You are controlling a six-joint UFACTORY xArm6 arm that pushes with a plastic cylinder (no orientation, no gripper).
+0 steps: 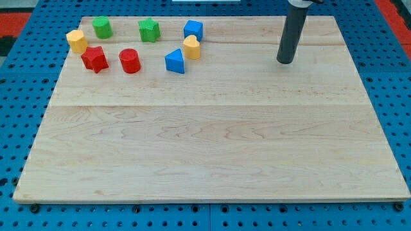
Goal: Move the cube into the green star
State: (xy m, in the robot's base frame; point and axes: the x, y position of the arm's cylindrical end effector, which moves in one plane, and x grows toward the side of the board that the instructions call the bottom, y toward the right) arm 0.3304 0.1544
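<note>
- My tip [284, 61] is resting on the wooden board [212, 147] near its top right corner, well apart from every block; the arm is carrying only a plain dark rod, so there is no pincer here to be open, closed or gripping anything.
- The blue cube [193, 29] is sitting by the board's top edge, left of the middle, up against the yellow block just below it.
- The green star [149, 29] is lying near the same top edge, just to the view's left of the blue cube, with a gap showing between them.
- A yellow block [191, 47] is standing just below the blue cube, and a blue triangular block [175, 61] is lying just beside it, lower and to the view's left.
- A green block [102, 27], a second yellow block [77, 41], a red star [94, 59] and a red cylinder [130, 61] are clustering toward the top left corner.
</note>
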